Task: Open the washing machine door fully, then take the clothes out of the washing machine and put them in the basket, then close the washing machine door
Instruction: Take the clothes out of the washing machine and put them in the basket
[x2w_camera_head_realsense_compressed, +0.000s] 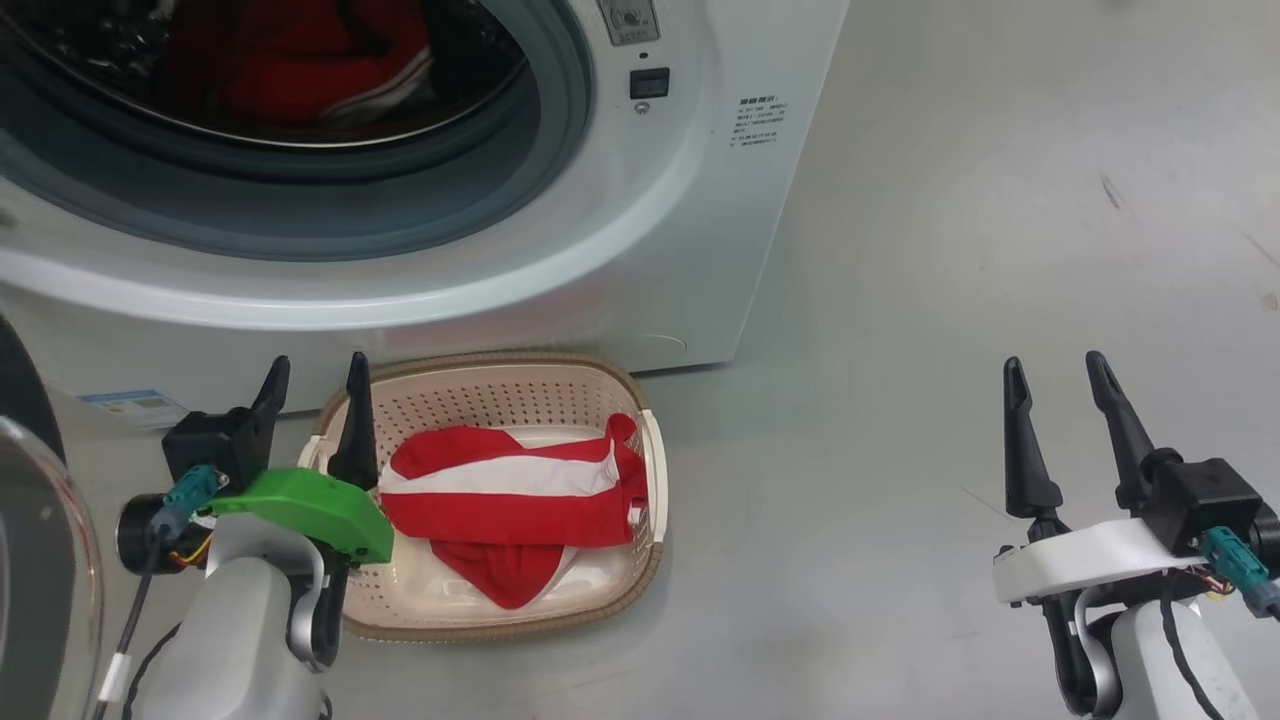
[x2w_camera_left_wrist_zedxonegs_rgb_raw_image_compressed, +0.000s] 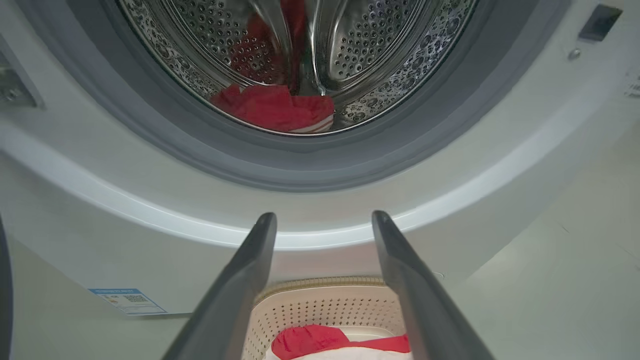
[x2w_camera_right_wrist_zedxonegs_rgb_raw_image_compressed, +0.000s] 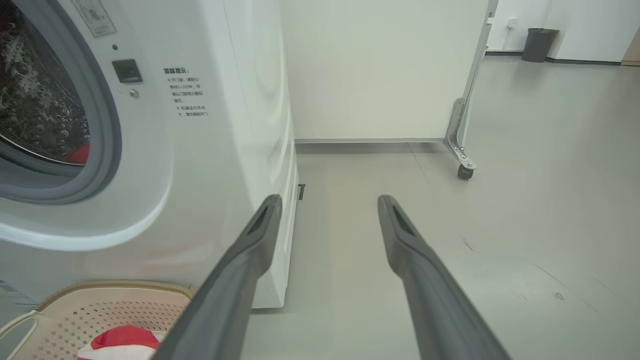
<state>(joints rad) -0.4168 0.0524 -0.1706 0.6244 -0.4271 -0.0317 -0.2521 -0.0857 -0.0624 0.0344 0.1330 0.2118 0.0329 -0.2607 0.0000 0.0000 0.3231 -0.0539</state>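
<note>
The door (x2w_camera_head_realsense_compressed: 30, 540) is swung open at the far left, its glass bowl bulging into the head view. Just right of it the left tool (x2w_camera_head_realsense_compressed: 318, 372) hangs over the basket's near-left corner, fingers wide apart and empty, pointing up toward the machine (x2w_camera_head_realsense_compressed: 700, 200). In its own wrist view the left tool (x2w_camera_left_wrist_zedxonegs_rgb_raw_image_compressed: 324, 217) is aimed at the white front below the opening.

The basket (x2w_camera_head_realsense_compressed: 655, 470) sits on the floor (x2w_camera_head_realsense_compressed: 950, 250) against the machine's front. Some of the clothes (x2w_camera_head_realsense_compressed: 510, 500), red with a white stripe, lie in it. More red fabric lies low in the drum (x2w_camera_left_wrist_zedxonegs_rgb_raw_image_compressed: 390, 45), near the front lip.

So the door step looks done and the unloading is partway. The next move, as I judge it, calls for the left arm to lift and reach through the grey gasket (x2w_camera_left_wrist_zedxonegs_rgb_raw_image_compressed: 260, 165), then close on the fabric without snagging the rubber.

Well apart to the right, the right tool (x2w_camera_head_realsense_compressed: 1054, 365) hovers over bare floor, fingers spread and empty, pointing past the machine's right side.
</note>
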